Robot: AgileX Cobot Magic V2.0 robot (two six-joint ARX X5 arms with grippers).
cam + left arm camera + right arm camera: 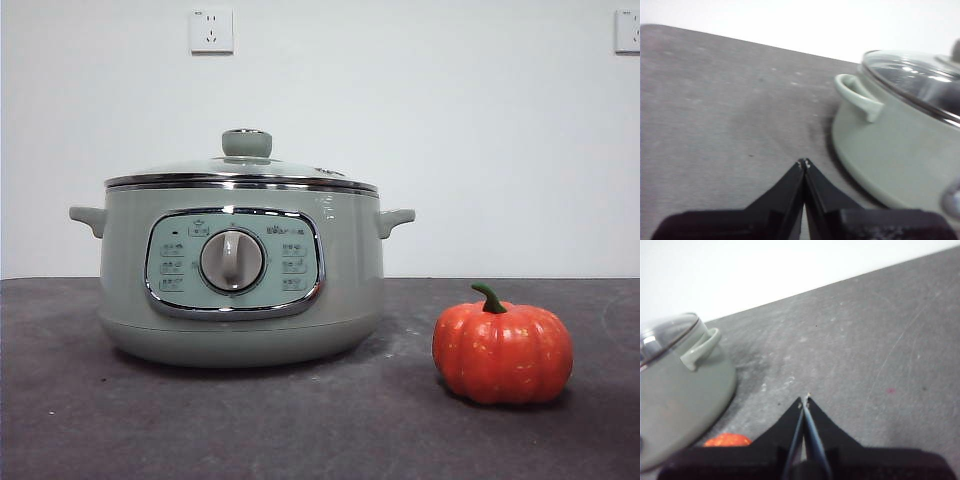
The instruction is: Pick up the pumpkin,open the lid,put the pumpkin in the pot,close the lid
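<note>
The sage-green pot [240, 275] stands left of centre on the dark table, its glass lid [243, 168] seated on the rim with the knob on top. To its right, nearer the front, rests the orange pumpkin [502, 350] with its green stem up. Neither arm shows in the front view. My left gripper [803, 163] is shut and empty, hovering over bare table beside the pot [895, 150] and its handle. Shut and empty as well, my right gripper [805, 400] hangs above the table on the pot's [680, 390] other side, with a sliver of the pumpkin [728, 440] at its jaw base.
A white wall with two sockets [211, 30] rises behind the table. Dark grey tabletop [300, 420] stretches in front of the pot and around the pumpkin.
</note>
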